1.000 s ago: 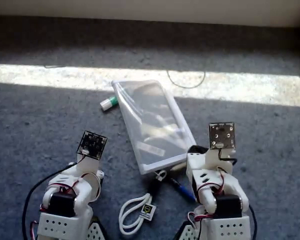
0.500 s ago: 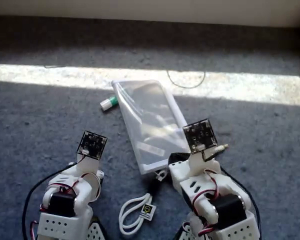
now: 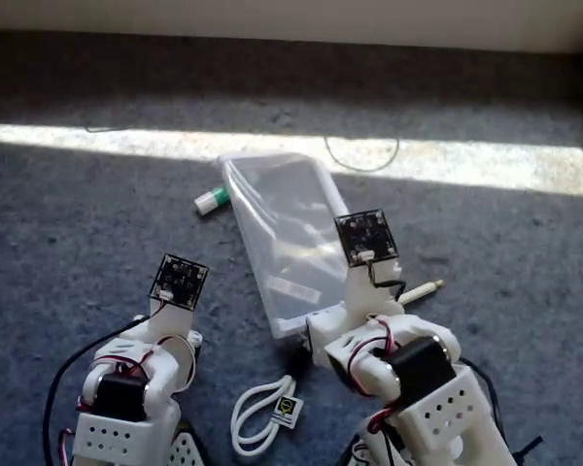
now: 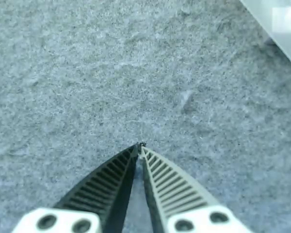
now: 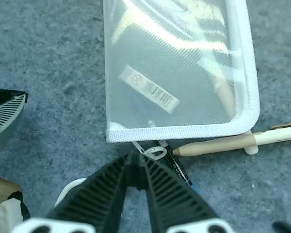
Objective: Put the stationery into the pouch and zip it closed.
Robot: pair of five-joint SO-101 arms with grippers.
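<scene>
A clear pouch (image 3: 290, 233) with a white zip edge lies slanted on the grey carpet and holds several items. Its near short edge (image 5: 184, 131) faces my right gripper (image 5: 136, 158), which is shut with its tips just short of that edge, beside the small zip pull ring (image 5: 154, 153). A cream pen (image 5: 233, 143) and a dark pen with a blue part (image 5: 177, 167) lie outside the pouch by that edge. A green-capped stick (image 3: 212, 200) rests left of the pouch's far end. My left gripper (image 4: 139, 145) is shut over bare carpet, left of the pouch corner (image 4: 281, 24).
A white looped cord (image 3: 262, 413) with a tag lies between the two arm bases. A thin wire (image 3: 364, 155) curls on the carpet beyond the pouch, in a bright strip of sunlight. The carpet to the left is open.
My right arm has swung left and forward over the pouch's near end, uncovering the cream pen to its right and hiding the blue pen. The left arm has not moved.
</scene>
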